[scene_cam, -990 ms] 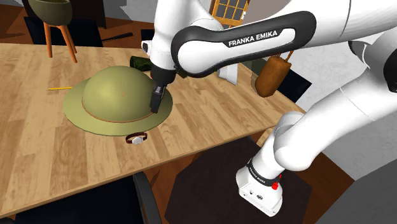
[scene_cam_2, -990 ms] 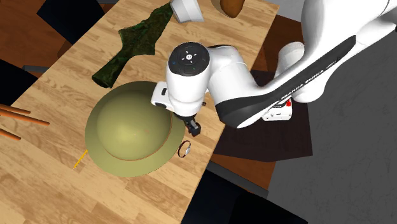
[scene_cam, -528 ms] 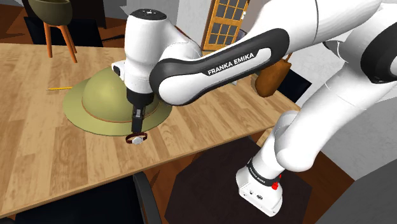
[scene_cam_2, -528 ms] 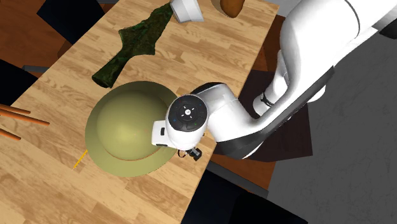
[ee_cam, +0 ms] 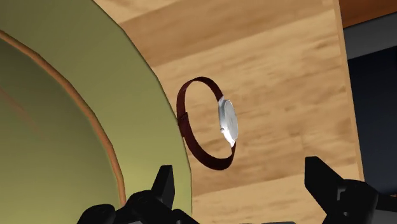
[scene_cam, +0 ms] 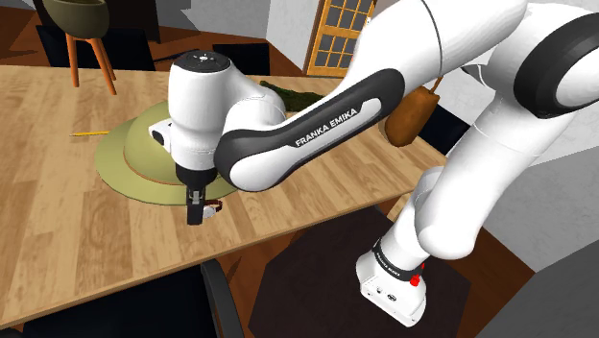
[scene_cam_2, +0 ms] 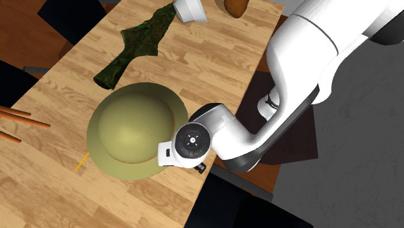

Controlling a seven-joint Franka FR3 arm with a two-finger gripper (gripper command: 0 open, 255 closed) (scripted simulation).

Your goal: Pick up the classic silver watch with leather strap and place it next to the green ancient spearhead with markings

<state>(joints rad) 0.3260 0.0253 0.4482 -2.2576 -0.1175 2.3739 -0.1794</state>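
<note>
Step in hand: approach for the grasp, pick not yet made. Jaws spread, with the watch (ee_cam: 227, 121) ahead between them, untouched. It sits on the bench (scene_cam: 58, 230) just beside the hat (ee_cam: 63, 127) brim. Silver round case, dark brown strap closed in a loop. Next move likely: lower, centre, close, then carry past the hat to the spearhead (scene_cam_2: 133, 48).

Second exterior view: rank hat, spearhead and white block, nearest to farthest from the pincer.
1. Olive hat: its brim is right beside the pincer.
2. Green spearhead: beyond the hat.
3. White block: past the spearhead's far tip.
</note>
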